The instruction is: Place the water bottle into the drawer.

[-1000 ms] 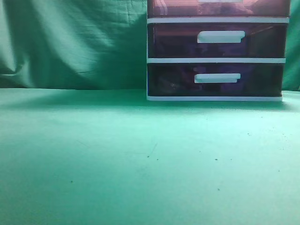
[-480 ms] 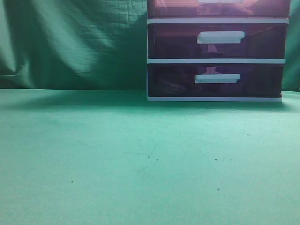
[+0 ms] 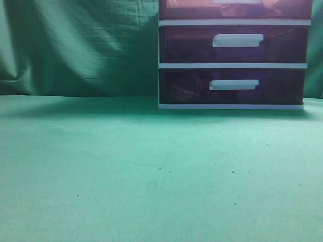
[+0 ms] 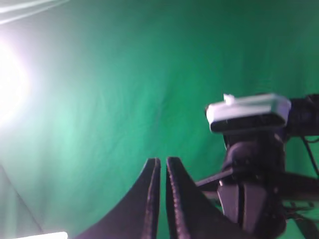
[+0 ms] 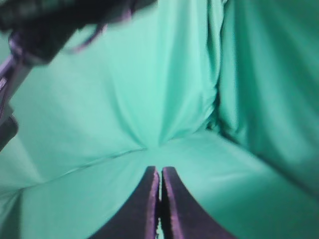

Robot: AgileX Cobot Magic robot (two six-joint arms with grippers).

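Note:
A dark translucent drawer cabinet [image 3: 233, 55] with white frames and white handles stands at the back right of the green table in the exterior view; its drawers look closed. No water bottle shows in any view. Neither gripper shows in the exterior view. My left gripper [image 4: 162, 162] is shut and empty, pointing at the green backdrop. My right gripper [image 5: 160, 172] is shut and empty, pointing at the folded green cloth.
Green cloth [image 3: 75, 45] hangs behind the table [image 3: 151, 166]. In the left wrist view a black stand carrying a white-and-black camera [image 4: 248, 112] is at the right, and a bright light [image 4: 7, 84] glares at the left.

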